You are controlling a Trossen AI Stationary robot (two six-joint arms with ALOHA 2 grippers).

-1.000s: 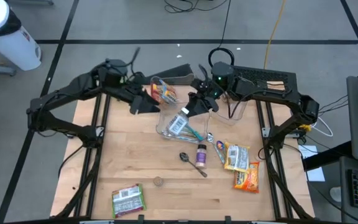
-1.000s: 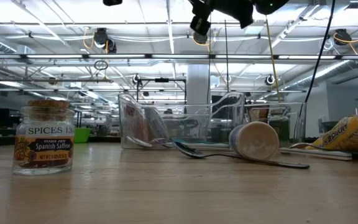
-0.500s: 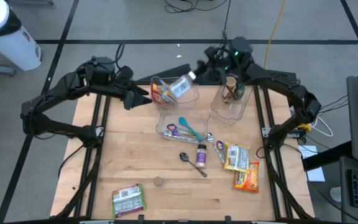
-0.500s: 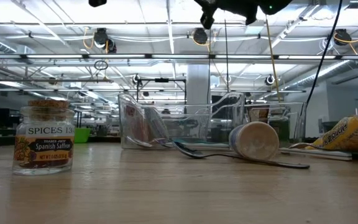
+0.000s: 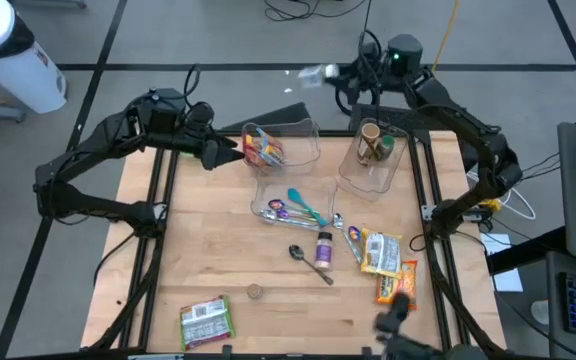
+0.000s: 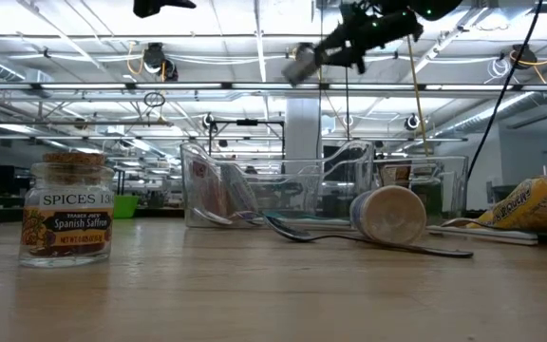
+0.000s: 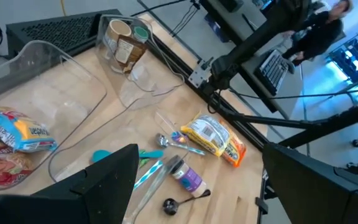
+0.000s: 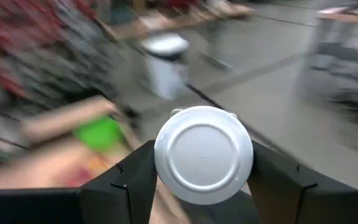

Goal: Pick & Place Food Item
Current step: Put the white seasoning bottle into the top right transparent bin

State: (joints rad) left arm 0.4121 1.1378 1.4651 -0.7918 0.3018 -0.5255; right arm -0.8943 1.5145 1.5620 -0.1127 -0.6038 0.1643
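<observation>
My right gripper (image 5: 334,72) is shut on a clear labelled bottle (image 5: 313,72) with a white cap (image 8: 204,152), high in the air past the table's far edge. The bottle also shows blurred in the low view (image 6: 300,66). My left gripper (image 5: 230,152) is open and empty, hovering by the left side of a clear bin (image 5: 303,130) that holds snack packs (image 5: 263,150). In the left wrist view its fingers (image 7: 114,180) stand wide apart. My right gripper pinches the bottle by its round side (image 8: 160,163) between the two fingers (image 8: 132,180). The bottle's flat white cap faces the wrist camera. The bottle lies about level, sticking out of the fingers toward the table's left, lifted clear of everything.
A second clear bin (image 5: 353,180) with jars (image 5: 371,142) stands at the far right. A clear tray (image 5: 268,212) holds coloured spoons. A small bottle (image 5: 324,247), a spoon (image 5: 308,260), snack packs (image 5: 381,250), a green packet (image 5: 206,320) and a cork-lidded spice jar (image 6: 67,209) lie nearer.
My right gripper has carried the bottle up from the clear tray at the table's middle and swung it toward and past the far edge, turning as it went. My left gripper has drawn back a little toward the table's left.
</observation>
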